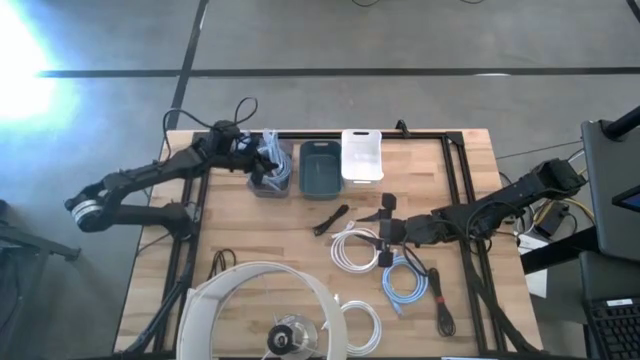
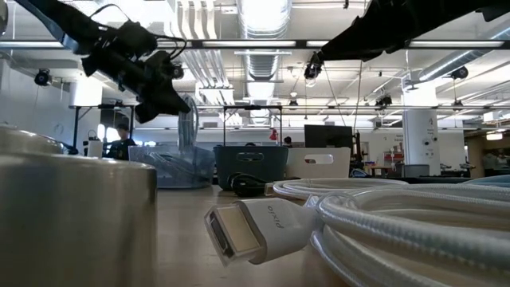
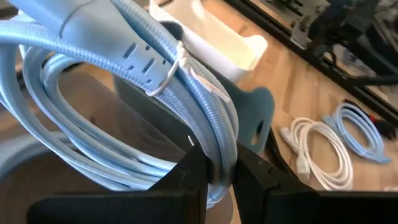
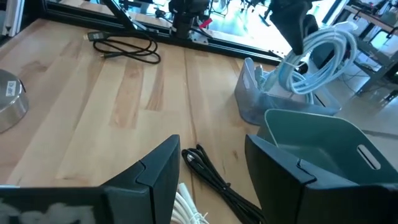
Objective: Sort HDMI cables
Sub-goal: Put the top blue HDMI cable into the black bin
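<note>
My left gripper (image 1: 255,150) is shut on a light blue HDMI cable coil (image 3: 124,93), tied with a white twist tie, over the translucent bin (image 4: 261,102) at the table's far left. My right gripper (image 4: 211,155) is open and hovers above the table's middle. Its fingers stand over the edge of a white coil (image 1: 352,248). On the table lie another light blue coil (image 1: 405,282), another white coil (image 1: 358,325) and black cables (image 1: 440,300) (image 1: 222,262). My left gripper pinches the loops of the light blue coil (image 3: 221,146) between its two fingers (image 3: 189,177), which lie across the bundled strands. It comes from above, slanting down. The coil (image 4: 317,56) hangs below the gripper over the translucent bin, lifted clear of the table.
Three bins stand in a row at the far edge: translucent (image 1: 270,172), dark teal (image 1: 320,168) and white (image 1: 362,155). A round metal and white object (image 1: 265,310) fills the near left. A dark frame (image 1: 455,170) runs along the far and right sides.
</note>
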Controlling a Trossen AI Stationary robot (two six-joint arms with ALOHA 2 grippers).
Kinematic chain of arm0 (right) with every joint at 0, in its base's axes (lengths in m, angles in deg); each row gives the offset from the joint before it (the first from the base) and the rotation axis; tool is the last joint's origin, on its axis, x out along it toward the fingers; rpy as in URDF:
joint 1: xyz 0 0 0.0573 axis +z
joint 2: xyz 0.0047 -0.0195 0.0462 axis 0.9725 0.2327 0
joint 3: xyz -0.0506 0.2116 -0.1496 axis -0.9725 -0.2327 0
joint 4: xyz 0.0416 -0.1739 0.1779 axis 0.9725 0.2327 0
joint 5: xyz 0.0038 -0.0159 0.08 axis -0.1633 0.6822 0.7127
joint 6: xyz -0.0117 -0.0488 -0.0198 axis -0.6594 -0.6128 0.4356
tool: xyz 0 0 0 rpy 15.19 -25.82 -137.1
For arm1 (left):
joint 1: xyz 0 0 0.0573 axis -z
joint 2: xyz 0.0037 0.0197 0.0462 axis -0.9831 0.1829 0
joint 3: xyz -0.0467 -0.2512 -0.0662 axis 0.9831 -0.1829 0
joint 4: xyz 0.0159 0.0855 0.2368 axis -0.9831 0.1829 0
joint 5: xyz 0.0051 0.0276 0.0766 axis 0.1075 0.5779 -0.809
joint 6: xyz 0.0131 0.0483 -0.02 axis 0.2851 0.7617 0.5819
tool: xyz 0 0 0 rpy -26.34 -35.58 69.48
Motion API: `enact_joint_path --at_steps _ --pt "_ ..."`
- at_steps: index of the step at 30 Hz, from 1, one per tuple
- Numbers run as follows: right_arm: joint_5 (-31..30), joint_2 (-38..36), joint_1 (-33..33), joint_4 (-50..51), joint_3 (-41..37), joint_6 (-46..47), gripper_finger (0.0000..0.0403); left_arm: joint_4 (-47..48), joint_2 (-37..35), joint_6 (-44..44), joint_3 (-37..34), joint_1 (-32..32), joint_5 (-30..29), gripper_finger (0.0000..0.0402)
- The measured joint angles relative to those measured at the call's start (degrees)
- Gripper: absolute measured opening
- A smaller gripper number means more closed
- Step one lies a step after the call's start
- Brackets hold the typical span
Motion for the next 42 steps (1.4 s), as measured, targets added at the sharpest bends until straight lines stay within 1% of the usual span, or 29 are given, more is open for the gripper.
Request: enact_joint_path --at_steps 3,6,8,10,18,23,26,31,37,42 --pt "0.0 0.0 0.0 -0.01 0.0 0.37 0.0178 -5.27 0.02 1.35 -3.01 -0.04 2.09 0.0056" --pt "0.0 0.0 0.0 -0.01 0.0 0.15 0.0178 -12.7 0.02 1.12 -6.26 -0.04 4.68 0.0064" --pt "-0.01 0.0 0.0 -0.01 0.0 0.18 0.0178 -17.56 0.02 -0.26 -8.17 -0.02 4.77 0.0068" --pt "-0.01 0.0 0.0 -0.02 0.0 0.1 0.0178 -19.88 0.02 -1.72 -9.64 -0.04 4.65 0.0073" --pt "-0.02 0.0 0.0 -0.02 0.0 0.78 0.0178 -19.87 0.04 -2.0 -12.85 -0.06 4.46 0.0098" --pt "-0.01 0.0 0.0 -0.03 0.0 0.26 0.0178 -20.71 0.04 -1.75 -13.02 -0.06 3.73 0.0123" --pt "-0.02 0.0 0.0 -0.03 0.0 0.66 0.0178 -20.65 0.04 -1.85 -12.91 -0.06 2.08 0.014" --pt "-0.02 0.0 0.0 -0.03 0.0 0.21 0.0178 -16.29 0.04 -1.4 -12.96 -0.06 -2.55 0.0169" --pt "-0.02 0.0 0.0 -0.05 0.0 0.42 0.0178 -13.16 0.04 -0.46 -12.98 -0.05 -4.07 0.0197" --pt "-0.02 0.0 0.0 -0.04 0.0 0.44 0.0178 -11.72 -0.4 -0.49 -13.0 -0.06 -4.18 0.0202"
